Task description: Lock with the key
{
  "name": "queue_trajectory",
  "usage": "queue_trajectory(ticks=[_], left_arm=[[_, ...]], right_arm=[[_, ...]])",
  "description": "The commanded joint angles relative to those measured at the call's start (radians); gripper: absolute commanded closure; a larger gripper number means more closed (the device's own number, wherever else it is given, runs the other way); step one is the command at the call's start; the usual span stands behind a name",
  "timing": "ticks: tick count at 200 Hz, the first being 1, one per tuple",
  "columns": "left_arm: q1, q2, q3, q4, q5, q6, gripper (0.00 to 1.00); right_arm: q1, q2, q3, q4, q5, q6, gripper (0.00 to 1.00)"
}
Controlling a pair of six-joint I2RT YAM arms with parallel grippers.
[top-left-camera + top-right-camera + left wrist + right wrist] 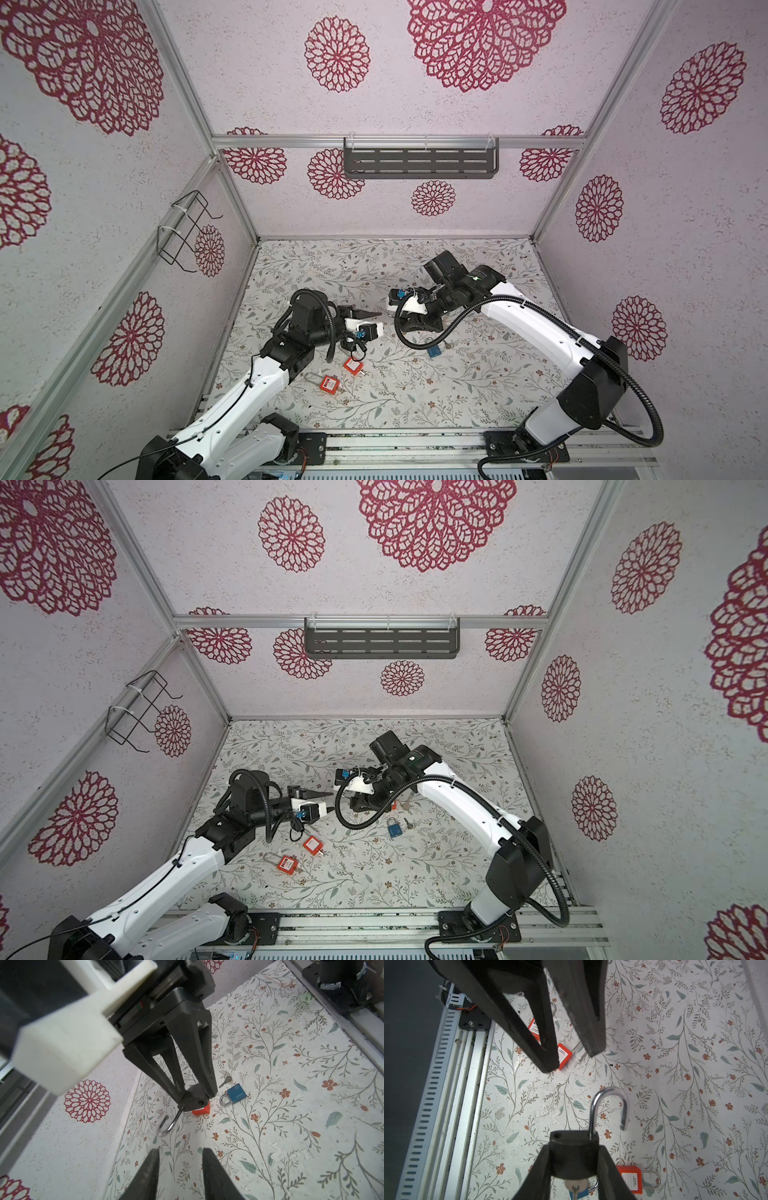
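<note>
Right wrist view.

Item 1: black padlock [574, 1157], clamped by its body in the right gripper [574, 1147] and held off the table [311, 1126]. The shackle [610, 1093] stands open, its free end clear of the body. The key [575, 1185] is seated in the underside. Gripping across the sides likely leaves both shackle and key reachable for the other arm.

Item 2: left gripper [572, 1059], facing the shackle, jaws parted with nothing between them. It is probably lined up to press the shackle home.

Item 3: blue padlock [235, 1094], lying flat on the table, loose key [225, 1081] just beside it.

Item 4: red padlocks [351, 365], spare, on the table.

Writing: white labels [630, 1180] on the red bodies and pale print on the blue body, none of it legible.
</note>
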Motion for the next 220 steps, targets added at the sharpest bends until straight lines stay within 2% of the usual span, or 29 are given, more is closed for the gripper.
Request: queue_trajectory(ticks=[1, 118, 220], left_arm=[[-0.016, 0.003, -0.018, 0.05, -0.044, 0.061, 0.62], [-0.075, 0.079, -0.005, 0.122, -0.099, 0.111, 0.6], [-0.106, 0.092, 0.024, 0.068, -0.107, 0.113, 0.8]], right_arm=[[-0.003, -0.031, 0.017, -0.019, -0.05, -0.033, 0.79], [-0.003, -0.039, 0.005, -0.038, -0.075, -0.055, 0.8], [-0.003, -0.037, 0.003, -0.035, -0.08, -0.065, 0.8]])
